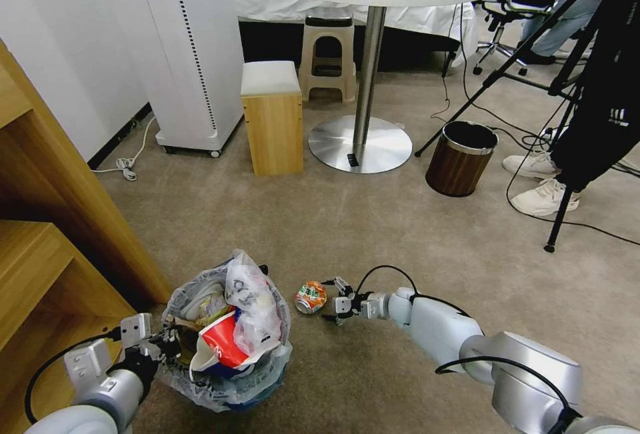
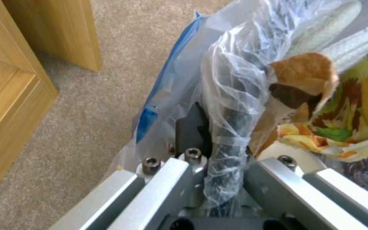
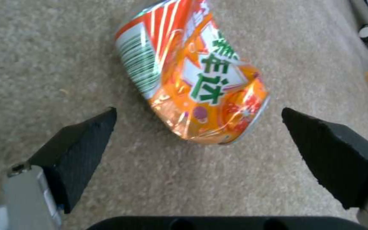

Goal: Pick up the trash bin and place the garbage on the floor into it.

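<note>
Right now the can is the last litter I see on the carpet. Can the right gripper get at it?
Probably yes. The right gripper is open, low beside the can, and bare carpet lies between its pads with nothing blocking.

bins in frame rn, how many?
2. The blue trash bin, bag-lined and stuffed with litter, sits near the robot with the left gripper shut on its rim. The brown wood-look bin stands farther off, right of the round table's base.
</note>
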`<state>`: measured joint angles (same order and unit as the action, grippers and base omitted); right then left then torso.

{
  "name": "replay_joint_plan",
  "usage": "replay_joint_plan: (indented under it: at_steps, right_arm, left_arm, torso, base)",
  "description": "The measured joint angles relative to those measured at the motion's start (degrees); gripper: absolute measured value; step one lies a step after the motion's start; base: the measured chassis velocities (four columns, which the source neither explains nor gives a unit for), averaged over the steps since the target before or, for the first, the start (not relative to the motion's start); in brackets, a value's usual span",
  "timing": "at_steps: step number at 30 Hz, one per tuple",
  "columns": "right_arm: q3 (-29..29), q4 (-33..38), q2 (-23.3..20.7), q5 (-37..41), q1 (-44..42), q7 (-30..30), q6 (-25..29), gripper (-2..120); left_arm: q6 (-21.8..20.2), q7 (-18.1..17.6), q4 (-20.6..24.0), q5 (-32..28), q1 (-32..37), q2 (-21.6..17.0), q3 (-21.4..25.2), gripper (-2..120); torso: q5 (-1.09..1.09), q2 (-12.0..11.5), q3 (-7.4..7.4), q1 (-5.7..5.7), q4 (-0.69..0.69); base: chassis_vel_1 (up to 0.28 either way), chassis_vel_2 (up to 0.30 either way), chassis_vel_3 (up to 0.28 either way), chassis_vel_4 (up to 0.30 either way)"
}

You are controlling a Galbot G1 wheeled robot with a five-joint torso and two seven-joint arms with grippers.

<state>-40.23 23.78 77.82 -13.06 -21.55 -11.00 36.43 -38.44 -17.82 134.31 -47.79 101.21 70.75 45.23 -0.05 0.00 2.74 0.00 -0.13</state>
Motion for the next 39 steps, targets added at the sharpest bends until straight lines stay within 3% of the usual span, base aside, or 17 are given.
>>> replay_joint_plan:
  at_steps: [36, 39]
  right_arm:
    - [-0.38, -0.12, 1.76, -4.71, -0.52, 8.13, -2.23, 100]
    - [-0.38, 0.1, 1.71, -4.73, -0.69, 8.14, -2.23, 92]
  left_arm:
    - [0.93, 1.17, 0.24, 1.15, -0.13, 1.47, -0.41, 0]
    - [0.94, 1.21, 0.21, 1.13, -0.3, 1.45, -0.49, 0]
  torso:
    - [0.0, 0.0, 0.0, 0.0, 0.0]
    - [0.01, 0.0, 0.0, 0.0, 0.0]
  base:
    - [0.0, 0.0, 0.0, 0.0]
    - [0.0, 0.0, 0.0, 0.0]
